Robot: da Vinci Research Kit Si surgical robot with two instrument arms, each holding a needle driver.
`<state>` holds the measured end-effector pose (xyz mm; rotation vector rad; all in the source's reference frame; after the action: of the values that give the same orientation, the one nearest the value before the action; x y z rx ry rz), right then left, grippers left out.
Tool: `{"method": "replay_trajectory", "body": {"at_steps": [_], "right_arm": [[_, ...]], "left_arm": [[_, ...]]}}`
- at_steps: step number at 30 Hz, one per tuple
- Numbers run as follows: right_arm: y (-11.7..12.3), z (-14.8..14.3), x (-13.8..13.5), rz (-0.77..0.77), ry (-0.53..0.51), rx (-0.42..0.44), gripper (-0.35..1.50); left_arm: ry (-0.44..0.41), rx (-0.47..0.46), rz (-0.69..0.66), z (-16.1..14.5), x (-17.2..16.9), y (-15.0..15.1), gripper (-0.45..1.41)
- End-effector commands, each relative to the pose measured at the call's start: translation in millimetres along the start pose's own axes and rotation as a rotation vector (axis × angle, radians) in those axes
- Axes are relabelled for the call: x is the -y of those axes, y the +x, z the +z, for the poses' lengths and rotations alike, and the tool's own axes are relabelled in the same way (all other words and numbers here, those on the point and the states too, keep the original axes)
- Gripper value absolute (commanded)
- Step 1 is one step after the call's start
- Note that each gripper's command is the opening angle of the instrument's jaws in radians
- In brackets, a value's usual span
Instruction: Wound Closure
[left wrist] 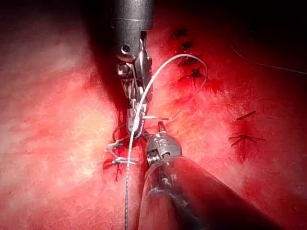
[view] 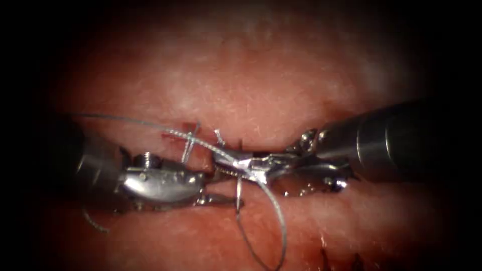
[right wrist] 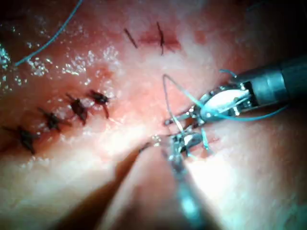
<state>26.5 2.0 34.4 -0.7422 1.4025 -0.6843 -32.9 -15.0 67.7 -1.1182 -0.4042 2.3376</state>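
**Steel tools meet over the cut**

Pale thread (view: 150, 125) runs from the tissue's (view: 261, 85) left edge, crosses the right tool (view: 240, 164), whose jaws are closed on it, and loops below. Left tool (view: 221, 188): jaws narrowly parted, holding nothing visible. Needle: cannot tell where. Dark stitches (right wrist: 79, 109) lie nearby.

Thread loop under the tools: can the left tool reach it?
Probably yes: the left tool already has its lower jaw tip at the thread loop; the right tool holds that thread higher up.
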Motion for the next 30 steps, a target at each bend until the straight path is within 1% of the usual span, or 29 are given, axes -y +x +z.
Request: {"method": "replay_trajectory", "body": {"at_steps": [1,6,10,14,18,20,25,27,28,30], "right_arm": [[0.2,0.3,1.2,0.016,0.000,0.012,-0.35],[0.0,0.3,0.9,0.036,0.000,0.017,-0.35],[-0.1,0.3,0.9,0.083,-0.001,0.021,-0.35],[-0.5,0.4,1.1,0.212,0.009,0.036,-0.35],[-0.8,0.3,0.8,0.303,0.009,0.041,-0.35],[-1.0,0.3,0.2,0.350,0.000,0.048,-0.35],[-1.5,0.1,-1.6,0.402,-0.034,0.053,-0.35],[-1.7,0.0,-2.5,0.411,-0.045,0.055,-0.35],[-1.9,-0.2,-3.5,0.419,-0.067,0.054,-0.35],[-2.1,-0.4,-4.4,0.434,-0.089,0.056,-0.35]], "left_arm": [[-0.004,0.001,-0.002,0.5,-0.9,-0.8,0.12],[-0.004,0.001,-0.002,0.5,-0.9,-0.8,0.12],[-0.003,0.001,-0.003,0.6,-0.9,-0.8,0.12],[-0.003,0.001,-0.003,0.6,-1.0,-0.7,0.12],[-0.003,0.001,-0.003,0.6,-1.0,-0.7,0.12],[-0.002,0.001,-0.003,0.6,-1.0,-0.7,0.12],[-0.001,0.001,-0.004,0.7,-1.0,-0.6,0.12],[-0.001,0.001,-0.004,0.8,-1.0,-0.6,0.12],[0.000,0.001,-0.005,0.9,-1.0,-0.5,0.12],[0.001,0.001,-0.006,1.0,-1.0,-0.4,0.12]]}}
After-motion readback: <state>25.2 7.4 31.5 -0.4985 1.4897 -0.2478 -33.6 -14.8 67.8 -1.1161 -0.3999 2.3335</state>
